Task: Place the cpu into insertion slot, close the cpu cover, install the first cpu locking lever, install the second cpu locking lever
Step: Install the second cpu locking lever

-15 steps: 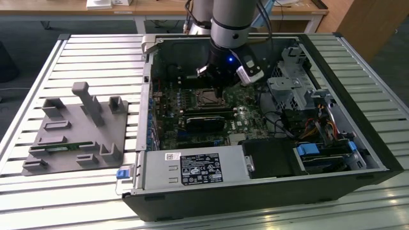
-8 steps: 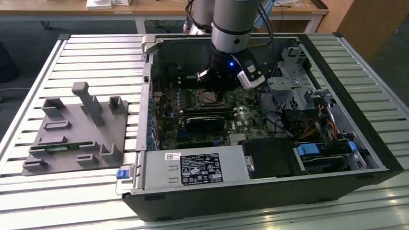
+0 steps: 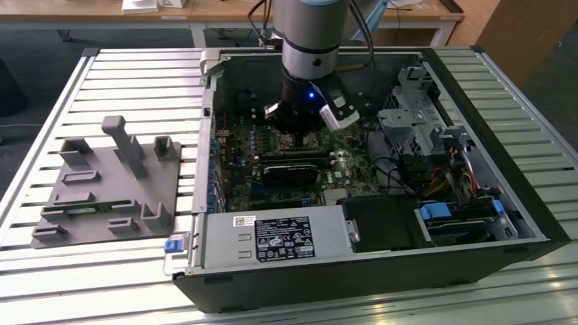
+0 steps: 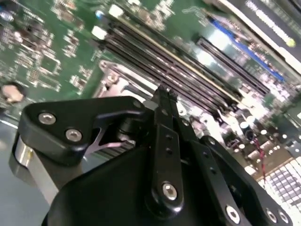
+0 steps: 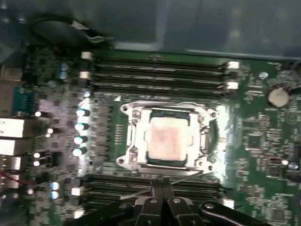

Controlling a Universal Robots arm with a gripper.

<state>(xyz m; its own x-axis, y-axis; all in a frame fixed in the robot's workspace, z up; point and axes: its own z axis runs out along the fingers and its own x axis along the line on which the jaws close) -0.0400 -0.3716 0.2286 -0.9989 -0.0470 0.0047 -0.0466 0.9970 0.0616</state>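
Observation:
The cpu (image 5: 164, 139) lies flat in the insertion slot (image 5: 133, 141) on the green board, silvery top up. Around it the cpu cover (image 5: 165, 107) lies down as a metal frame. A thin locking lever rod (image 5: 188, 175) runs along the socket edge nearest my fingers. My gripper (image 5: 160, 181) hangs just off that edge, its black fingers pressed together with nothing seen between them. The second wrist view has the gripper (image 4: 162, 92) close above the memory slots, beside the socket's metal corner (image 4: 115, 82). In the exterior view the gripper (image 3: 294, 132) is low inside the open computer case.
Rows of memory slots (image 5: 157, 70) flank the socket on two sides. A black card (image 3: 291, 169) sits in front of it, with a labelled power supply (image 3: 275, 238) and drive cages (image 3: 420, 125) in the case. A grey fixture plate (image 3: 108, 186) lies at the exterior view's left.

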